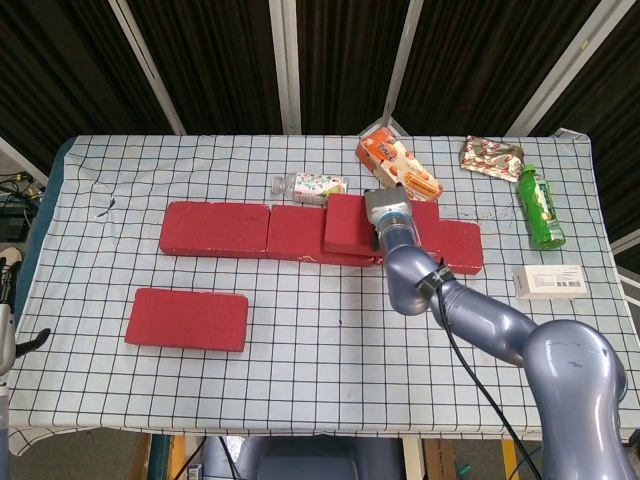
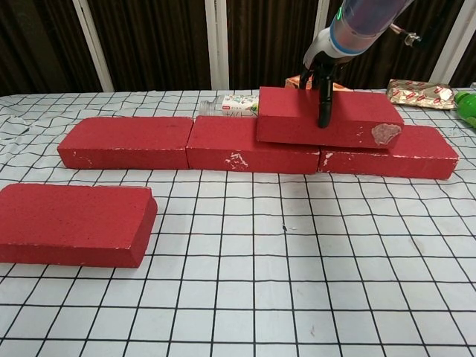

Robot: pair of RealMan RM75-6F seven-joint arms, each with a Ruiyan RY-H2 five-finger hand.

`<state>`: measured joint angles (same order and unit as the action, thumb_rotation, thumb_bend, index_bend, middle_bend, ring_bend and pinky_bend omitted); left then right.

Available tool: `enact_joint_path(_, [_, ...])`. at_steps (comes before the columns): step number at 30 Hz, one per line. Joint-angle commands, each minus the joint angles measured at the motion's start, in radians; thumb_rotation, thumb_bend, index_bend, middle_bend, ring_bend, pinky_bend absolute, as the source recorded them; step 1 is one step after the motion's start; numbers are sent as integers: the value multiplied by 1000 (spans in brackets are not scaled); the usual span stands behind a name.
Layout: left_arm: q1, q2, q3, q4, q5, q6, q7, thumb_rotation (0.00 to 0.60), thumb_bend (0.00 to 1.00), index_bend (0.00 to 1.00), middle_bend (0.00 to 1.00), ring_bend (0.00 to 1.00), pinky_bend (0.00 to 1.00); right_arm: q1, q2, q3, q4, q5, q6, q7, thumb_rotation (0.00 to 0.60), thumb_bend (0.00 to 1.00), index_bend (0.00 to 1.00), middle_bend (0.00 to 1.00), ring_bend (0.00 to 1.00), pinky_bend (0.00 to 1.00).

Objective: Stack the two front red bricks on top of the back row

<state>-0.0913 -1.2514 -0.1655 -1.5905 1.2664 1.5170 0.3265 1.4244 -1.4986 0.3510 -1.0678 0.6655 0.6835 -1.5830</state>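
Observation:
A back row of three red bricks runs across the table: left point(image 1: 215, 228) point(image 2: 126, 141), middle point(image 1: 295, 234) point(image 2: 238, 154) and right point(image 1: 458, 246) point(image 2: 405, 154). A fourth red brick point(image 1: 347, 222) point(image 2: 297, 119) lies over the seam between the middle and right bricks. My right hand point(image 1: 386, 211) point(image 2: 321, 78) grips it from above, fingers point(image 2: 323, 108) down its front face. One more red brick point(image 1: 187, 319) point(image 2: 74, 223) lies flat at the front left. My left hand shows only at the left edge of the head view.
Behind the row lie a small bottle point(image 1: 310, 186) point(image 2: 236, 105), an orange snack box point(image 1: 398, 163) and a snack packet point(image 1: 490, 157) point(image 2: 418, 93). A green bottle point(image 1: 540, 208) and a white box point(image 1: 550, 281) stand at the right edge.

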Motion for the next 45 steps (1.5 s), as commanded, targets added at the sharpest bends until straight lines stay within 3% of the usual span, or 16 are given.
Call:
enact_joint_path(1, [-1,0,0,1,-1,-1,-1,600,98,78,0,0,110,2,-8,3,5,-5,6,-2,600,171,447,317,189,0])
enact_joint_path(45, [-10,-4,6,10,-12,-5,3,600,98,81,0,0,110,-19,-41,57,-11,-66,68,-7,600,172,447,317,189,0])
